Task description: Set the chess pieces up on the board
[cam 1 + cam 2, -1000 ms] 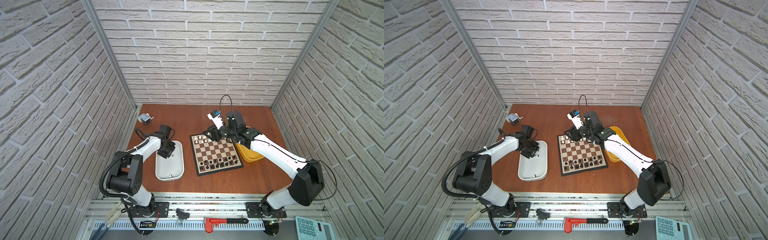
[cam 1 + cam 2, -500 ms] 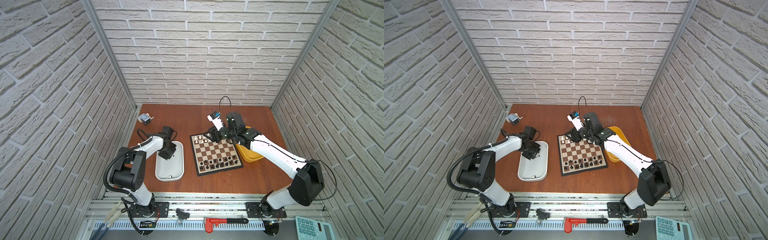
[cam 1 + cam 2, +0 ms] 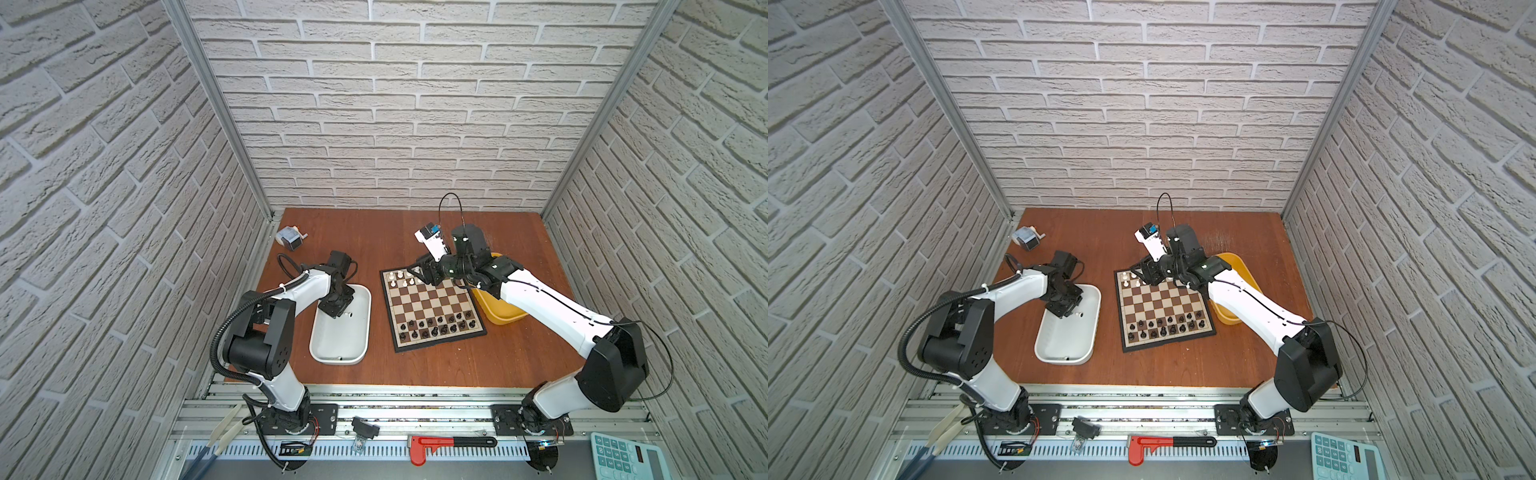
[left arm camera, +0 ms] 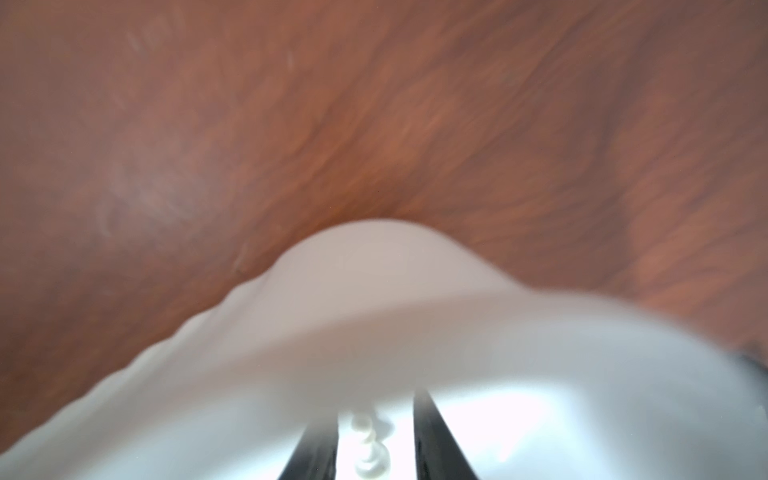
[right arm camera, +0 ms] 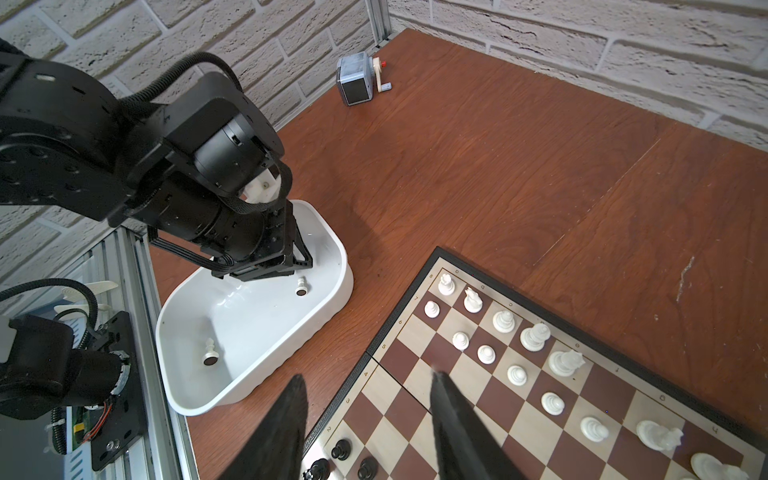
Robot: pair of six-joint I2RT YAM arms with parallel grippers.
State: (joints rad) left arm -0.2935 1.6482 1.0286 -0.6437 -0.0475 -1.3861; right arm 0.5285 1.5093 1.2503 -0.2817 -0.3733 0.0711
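left hand is down inside the white oblong plastic tub, at its far end, because one of the last loose pieces lies there: a small white plastic pawn. The fingers are part-open and straddle it. The wrist view is blurred, but I read a sliver of gap on both sides, so it's probably not clamped yet.

The pawn is on its side on the tub floor, not upright. Its long axis runs along the slot between the fingers, round head away from the wrist camera, wide base toward the hand. A second white piece with a pointed top also lies on its side nearer the tub's other end, dark underside showing.

right hand hovers over the white end of the flat brown-and-cream chessboard. Its fingers are well apart with nothing between them. My read is that it's idle and keeping clear of the left arm.

The board sits on the brown wooden desk, between the white tub and a yellow plastic tub. White chessmen stand upright on the two far rows, with a gap in the back row. Black chessmen stand upright on the two near rows. So it's nearly done, and only white stragglers are left.

Caveat: a pawn pinched lying down comes up horizontal. It needs turning base-down before release, and the round base may roll as the fingers close.
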